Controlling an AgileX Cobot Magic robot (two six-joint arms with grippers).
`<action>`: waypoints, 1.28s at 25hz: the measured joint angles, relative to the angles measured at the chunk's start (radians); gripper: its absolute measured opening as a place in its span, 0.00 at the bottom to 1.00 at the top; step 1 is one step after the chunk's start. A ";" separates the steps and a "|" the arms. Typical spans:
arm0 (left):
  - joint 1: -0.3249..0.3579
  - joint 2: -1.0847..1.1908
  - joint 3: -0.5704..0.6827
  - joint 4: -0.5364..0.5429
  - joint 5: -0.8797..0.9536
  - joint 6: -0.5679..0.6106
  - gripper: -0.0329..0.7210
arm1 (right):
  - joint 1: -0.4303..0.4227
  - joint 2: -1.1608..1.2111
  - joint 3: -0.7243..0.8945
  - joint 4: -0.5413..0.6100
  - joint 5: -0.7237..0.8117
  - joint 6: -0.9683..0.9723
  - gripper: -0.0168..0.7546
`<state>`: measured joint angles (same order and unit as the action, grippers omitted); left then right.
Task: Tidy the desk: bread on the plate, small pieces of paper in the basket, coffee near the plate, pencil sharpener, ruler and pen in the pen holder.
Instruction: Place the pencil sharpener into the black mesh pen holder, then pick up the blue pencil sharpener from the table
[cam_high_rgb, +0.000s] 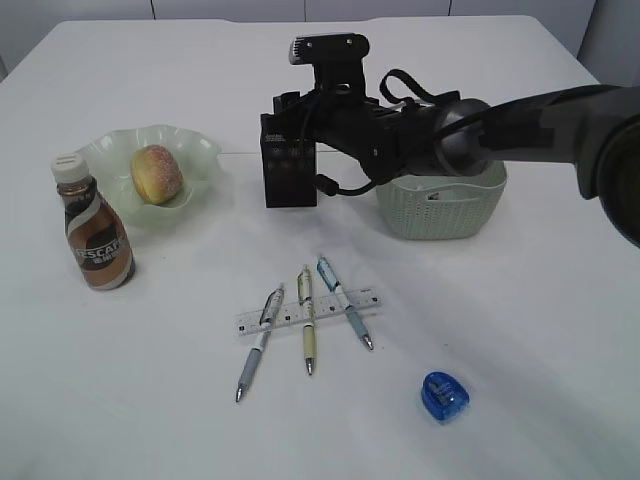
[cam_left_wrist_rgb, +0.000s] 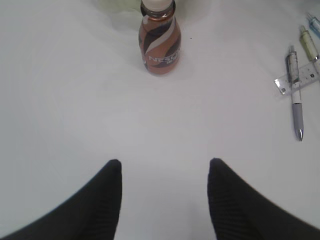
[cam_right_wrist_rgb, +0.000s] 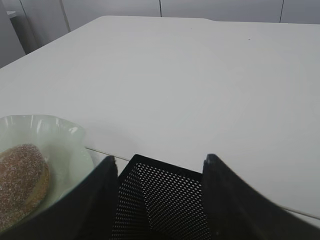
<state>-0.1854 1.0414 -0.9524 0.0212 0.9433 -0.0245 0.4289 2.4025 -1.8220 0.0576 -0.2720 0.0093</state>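
Observation:
My right gripper (cam_high_rgb: 290, 108) reaches across to the black mesh pen holder (cam_high_rgb: 290, 170), which stands on the desk (cam_high_rgb: 480, 330). In the right wrist view its open fingers straddle the pen holder (cam_right_wrist_rgb: 170, 200) close to the walls. The bread (cam_high_rgb: 157, 172) lies on the green plate (cam_high_rgb: 203, 150), and the coffee (cam_high_rgb: 95, 235) stands in front of it. Three pens (cam_high_rgb: 308, 330) lie across the clear ruler (cam_high_rgb: 330, 304). The blue pencil sharpener (cam_high_rgb: 444, 394) sits near the front. My left gripper (cam_left_wrist_rgb: 165, 162) hangs open over bare desk, facing the coffee (cam_left_wrist_rgb: 160, 42). Small pieces of paper are out of view.
The green basket (cam_high_rgb: 440, 215) stands right of the pen holder, partly under my right arm (cam_high_rgb: 530, 125). The left wrist view catches a pen (cam_left_wrist_rgb: 296, 100) and the ruler end (cam_left_wrist_rgb: 285, 84) at its right edge.

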 joint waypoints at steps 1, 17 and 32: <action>0.000 0.000 0.000 0.000 0.000 0.000 0.58 | 0.000 0.000 -0.002 0.000 0.003 0.000 0.53; 0.000 0.000 0.000 0.000 0.006 0.000 0.58 | -0.001 -0.247 -0.002 0.001 0.532 -0.015 0.54; 0.000 0.000 0.000 0.000 0.149 0.000 0.58 | -0.001 -0.581 -0.013 0.034 1.447 -0.016 0.54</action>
<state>-0.1854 1.0414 -0.9524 0.0212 1.0926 -0.0245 0.4282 1.8218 -1.8354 0.0915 1.1755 -0.0071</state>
